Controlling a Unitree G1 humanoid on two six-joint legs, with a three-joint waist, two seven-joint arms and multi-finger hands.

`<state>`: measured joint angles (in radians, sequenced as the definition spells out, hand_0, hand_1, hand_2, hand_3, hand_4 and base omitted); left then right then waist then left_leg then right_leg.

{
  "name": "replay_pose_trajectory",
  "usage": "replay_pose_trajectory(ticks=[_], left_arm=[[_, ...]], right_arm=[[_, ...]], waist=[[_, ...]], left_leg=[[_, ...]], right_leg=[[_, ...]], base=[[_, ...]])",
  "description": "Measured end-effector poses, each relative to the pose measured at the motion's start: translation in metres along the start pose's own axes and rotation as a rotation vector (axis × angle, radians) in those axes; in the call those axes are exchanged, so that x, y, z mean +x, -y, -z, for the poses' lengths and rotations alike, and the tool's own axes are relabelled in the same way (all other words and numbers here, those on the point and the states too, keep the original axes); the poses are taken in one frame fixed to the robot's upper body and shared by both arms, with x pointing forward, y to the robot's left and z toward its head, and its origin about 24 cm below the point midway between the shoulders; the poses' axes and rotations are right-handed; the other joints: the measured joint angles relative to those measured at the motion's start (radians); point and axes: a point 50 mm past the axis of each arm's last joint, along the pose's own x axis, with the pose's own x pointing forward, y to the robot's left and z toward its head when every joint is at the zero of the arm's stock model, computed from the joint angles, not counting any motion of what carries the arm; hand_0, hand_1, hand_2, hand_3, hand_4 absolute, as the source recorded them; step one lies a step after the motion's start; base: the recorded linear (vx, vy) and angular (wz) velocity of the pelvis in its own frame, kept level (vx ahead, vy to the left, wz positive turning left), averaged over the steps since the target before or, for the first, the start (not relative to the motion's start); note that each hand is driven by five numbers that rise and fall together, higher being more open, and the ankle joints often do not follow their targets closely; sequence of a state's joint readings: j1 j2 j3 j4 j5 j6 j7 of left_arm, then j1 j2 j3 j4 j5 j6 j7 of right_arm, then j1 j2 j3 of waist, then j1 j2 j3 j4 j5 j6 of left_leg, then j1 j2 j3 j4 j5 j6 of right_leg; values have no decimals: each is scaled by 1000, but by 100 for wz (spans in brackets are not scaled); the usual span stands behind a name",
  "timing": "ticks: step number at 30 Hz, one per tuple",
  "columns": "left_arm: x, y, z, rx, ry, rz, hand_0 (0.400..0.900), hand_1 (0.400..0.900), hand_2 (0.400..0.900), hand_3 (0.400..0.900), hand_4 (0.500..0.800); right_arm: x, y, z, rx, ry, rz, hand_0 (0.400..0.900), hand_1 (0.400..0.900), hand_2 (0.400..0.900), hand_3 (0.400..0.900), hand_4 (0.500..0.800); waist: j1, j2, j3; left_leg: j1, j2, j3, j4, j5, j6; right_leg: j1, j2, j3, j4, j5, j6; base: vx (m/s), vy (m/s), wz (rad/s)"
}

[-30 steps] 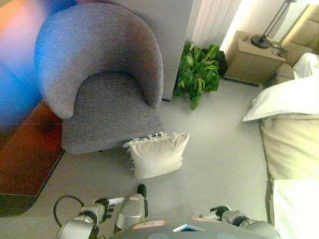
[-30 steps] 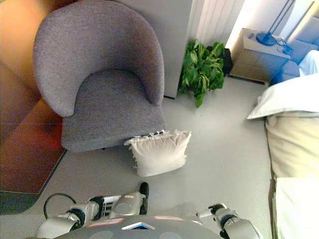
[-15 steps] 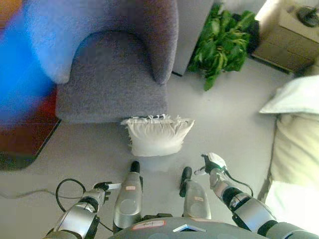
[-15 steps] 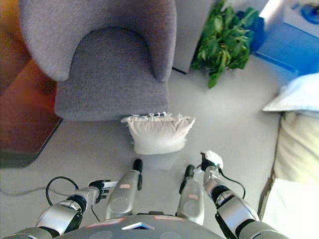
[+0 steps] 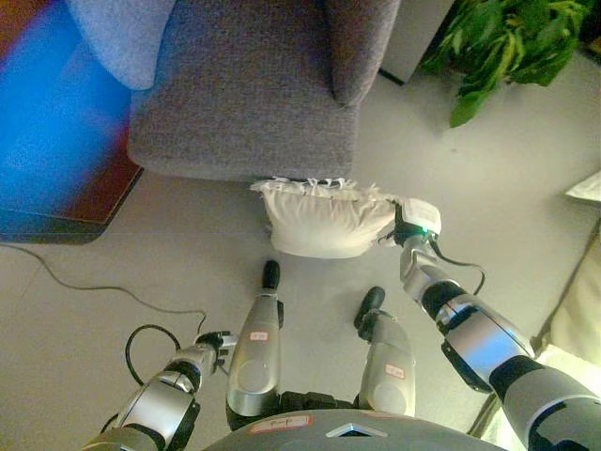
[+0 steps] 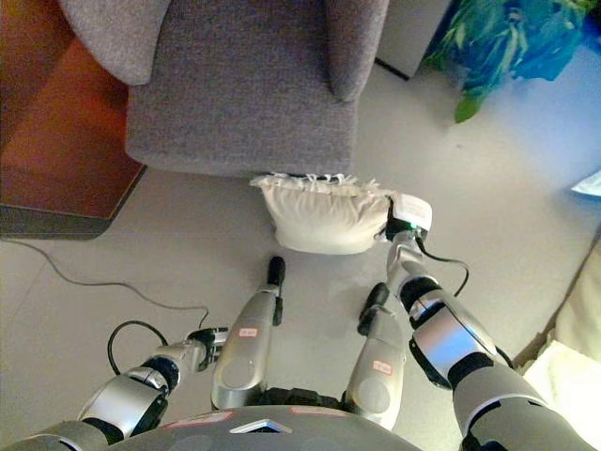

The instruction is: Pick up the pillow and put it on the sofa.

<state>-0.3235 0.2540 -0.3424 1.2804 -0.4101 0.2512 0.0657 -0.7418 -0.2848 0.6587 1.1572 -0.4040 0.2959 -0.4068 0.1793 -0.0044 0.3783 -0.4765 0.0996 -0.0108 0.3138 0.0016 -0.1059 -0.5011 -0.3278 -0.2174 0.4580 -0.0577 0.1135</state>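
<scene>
A cream pillow (image 5: pixel 324 218) with a fringed top edge stands on the grey floor, leaning against the front of the grey armchair (image 5: pixel 254 94). My right hand (image 5: pixel 398 233) is stretched forward and sits against the pillow's right end, its fingertips hidden by the cloth. My left hand (image 5: pixel 216 341) hangs low at the lower left, well short of the pillow and touching nothing. The chair's seat holds nothing.
A green potted plant (image 5: pixel 498 42) stands at the upper right by the wall. A red-brown rug (image 6: pixel 56 141) lies left of the chair. Pale bedding (image 5: pixel 577 310) runs along the right edge, with a white pillow corner (image 5: pixel 587 185) above it.
The view has tipped down and come closer to the chair. My right arm has reached forward, from well short of the pillow to its right end. The left hand stays low.
</scene>
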Motion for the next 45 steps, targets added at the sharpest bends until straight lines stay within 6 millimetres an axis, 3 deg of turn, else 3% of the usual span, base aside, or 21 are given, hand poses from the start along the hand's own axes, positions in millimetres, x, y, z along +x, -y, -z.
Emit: replay_pose_trajectory(ticks=[4, 12, 24, 30, 34, 44, 45], left_arm=[[-3, 3, -23, -16, 45, 13, 900, 900, 900, 900, 800], [-6, 13, -39, -132, 57, 50, 900, 900, 900, 900, 800], [-7, 24, -42, -239, 27, 95, 900, 900, 900, 900, 800], [-8, 25, -44, -316, 24, 120, 900, 900, 900, 900, 800], [-9, 26, -44, -373, 10, 140, 900, 900, 900, 900, 800], [-9, 17, -44, -460, -3, 143, 900, 900, 900, 900, 800], [-8, 19, -39, -462, -22, 147, 900, 900, 900, 900, 800]], right_arm=[[9, 25, -15, 0, 28, 60, 900, 900, 900, 900, 800], [20, 59, -21, -31, 19, 99, 900, 900, 900, 900, 800], [32, 102, -17, -74, -37, 130, 900, 900, 900, 900, 800], [35, 120, -13, -96, -54, 169, 900, 900, 900, 900, 800], [37, 147, -18, -110, -48, 215, 900, 900, 900, 900, 800], [37, 213, -24, -141, -49, 277, 900, 900, 900, 900, 800], [36, 218, -28, -148, -30, 276, 900, 900, 900, 900, 800]], waist=[[17, 4, 22], [21, 25, 60], [56, 50, 100], [74, 58, 105], [76, 60, 106], [106, 68, 109], [103, 74, 108]], left_leg=[[-42, -2, -13, 27, 0, 0], [-145, -17, -35, 93, 0, 0], [-340, -29, -53, 263, -21, -8], [-457, -56, -98, 392, -61, -22], [-565, -90, -141, 486, -75, -34], [-808, -114, -155, 699, -85, -49], [-828, -128, -156, 817, -141, -17]], right_leg=[[-34, -1, 5, 24, -10, 2], [-134, -19, 13, 101, -25, -8], [-336, -38, 54, 272, -60, -21], [-445, -41, 84, 378, -73, -24], [-558, -40, 118, 462, -74, -25], [-807, -40, 177, 643, -83, -36], [-823, -50, 173, 649, -83, -36]], base=[[-5, 33, 8], [-11, 40, 5], [-21, 41, 0], [-5, 11, 2], [-34, 32, 4], [-7, 8, 0], [-25, 31, -4]])
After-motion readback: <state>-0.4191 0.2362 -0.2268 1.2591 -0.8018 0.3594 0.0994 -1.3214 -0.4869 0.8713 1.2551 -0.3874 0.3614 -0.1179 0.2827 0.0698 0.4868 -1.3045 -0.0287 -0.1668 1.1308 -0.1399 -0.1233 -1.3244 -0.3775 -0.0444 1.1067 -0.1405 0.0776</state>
